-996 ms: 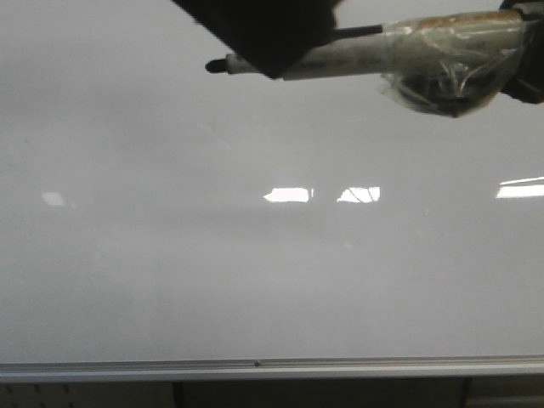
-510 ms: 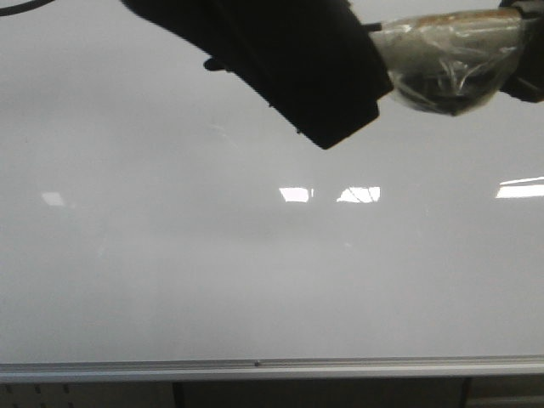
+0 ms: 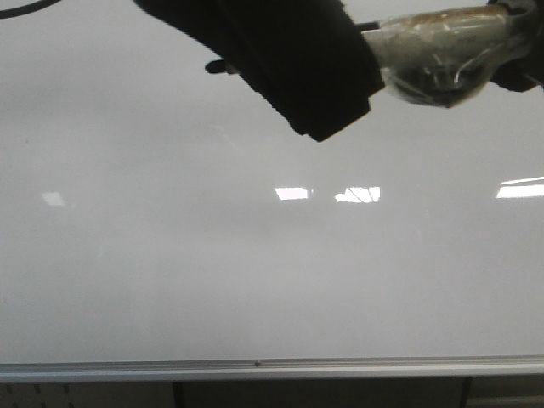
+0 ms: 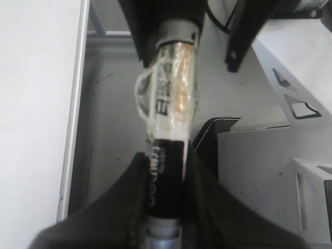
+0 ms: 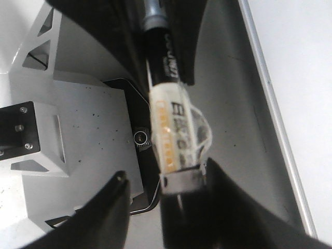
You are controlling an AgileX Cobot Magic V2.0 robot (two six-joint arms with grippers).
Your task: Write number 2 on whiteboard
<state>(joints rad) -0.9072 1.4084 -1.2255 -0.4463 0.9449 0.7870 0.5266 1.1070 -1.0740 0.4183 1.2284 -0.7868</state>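
Clamps the left hand [image 4: 166,153] shut on the black cap end of the marker [image 4: 168,119], a finger pressed to each side of the cap in the left wrist view. Carries the taped rear of the same marker at the right hand [image 5: 165,171], with the jaws there standing apart: seems to be bound by tape and a metal collar to one finger, clear of the other finger. Lies crosswise in the front view, long axis running side to side along the face of the whiteboard [image 3: 255,272], taped barrel to the right, cap tip [image 3: 217,66] poking out just past the dark bulk of the left hand. Points toward the robot's left, then, and not at the board ahead. Judging from this: calls for a straight pull along that axis, hands moving apart, to free the cap, and after that a turn of the right hand to bring the nib round to face forward. Shows no number 2 anywhere: only bright window reflections on the glossy surface above the silver rail [image 3: 340,368], so writing not yet begun. Puts the right hand, as bearer of the barrel, in place to do the writing; leaves the left only the cap.
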